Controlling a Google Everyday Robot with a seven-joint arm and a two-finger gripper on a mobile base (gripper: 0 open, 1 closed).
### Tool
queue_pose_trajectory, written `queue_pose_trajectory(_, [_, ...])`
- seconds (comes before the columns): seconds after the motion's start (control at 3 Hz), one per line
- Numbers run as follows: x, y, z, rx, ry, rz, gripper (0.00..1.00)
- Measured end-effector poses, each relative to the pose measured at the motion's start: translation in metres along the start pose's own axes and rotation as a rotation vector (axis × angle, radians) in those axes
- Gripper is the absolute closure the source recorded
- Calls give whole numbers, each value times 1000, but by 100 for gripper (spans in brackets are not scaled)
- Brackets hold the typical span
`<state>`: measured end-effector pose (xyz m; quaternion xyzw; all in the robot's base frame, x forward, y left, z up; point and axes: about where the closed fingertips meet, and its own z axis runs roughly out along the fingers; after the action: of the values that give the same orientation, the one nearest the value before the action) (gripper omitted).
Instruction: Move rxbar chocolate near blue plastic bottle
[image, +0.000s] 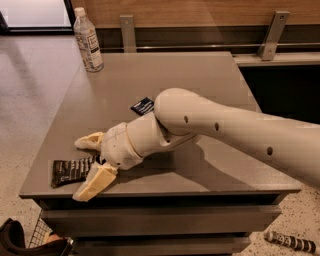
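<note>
The rxbar chocolate (72, 170), a long dark wrapper with white lettering, lies flat near the table's front left corner. My gripper (86, 165) is open and low over the bar's right end, one cream finger (89, 141) behind the bar and the other (95, 183) in front of it at the table's front edge. The blue plastic bottle (88, 40), clear with a white cap and pale label, stands upright at the table's far left corner, far from the bar.
A small navy-blue packet (142, 106) lies mid-table, just behind my arm. The grey table (200, 80) drops off at its front edge, close to the bar. A wall rail runs behind the table. A dark object (290, 242) lies on the floor at lower right.
</note>
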<state>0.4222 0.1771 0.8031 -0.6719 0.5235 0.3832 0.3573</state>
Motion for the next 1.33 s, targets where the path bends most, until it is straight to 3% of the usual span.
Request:
queue_pose_trajectory(0.33, [-2, 0, -1, 0, 0, 0, 84])
queue_pose_trajectory(0.67, [-5, 0, -2, -1, 0, 0, 100])
queue_pose_trajectory(1.33, [-5, 0, -2, -1, 0, -1, 100])
